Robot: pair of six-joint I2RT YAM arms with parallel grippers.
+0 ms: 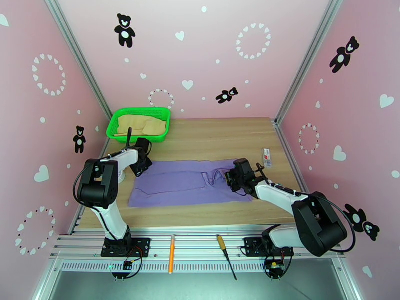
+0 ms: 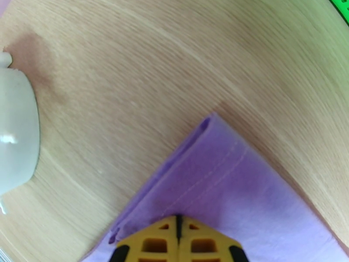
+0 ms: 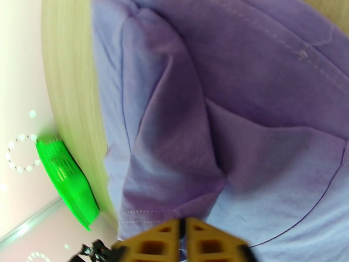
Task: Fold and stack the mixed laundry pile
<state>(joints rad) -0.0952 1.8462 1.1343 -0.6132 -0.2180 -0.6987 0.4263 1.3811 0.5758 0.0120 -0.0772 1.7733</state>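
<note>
We see the shirt [image 1: 187, 185], soft lavender knit folded into a long band, lying flat across the middle of the frame on the pale wood-grain desk [image 1: 225, 138]. Its upper left corner is a crisp doubled fold with a line of stitching along the hem. The left pincer [image 2: 179, 223], of yellow ribbed plastic, sits on that corner with its tips pressed together, and we cannot tell whether any cloth is caught between them. At the band's right end the right pincer [image 3: 183, 228] is closed too — the fabric rises in puckered ridges to its tips and is nipped there. The tan garment [image 1: 141, 126] lies crumpled in the green mesh basket [image 1: 113, 128] at the desk's upper left — apart from the shirt.
</note>
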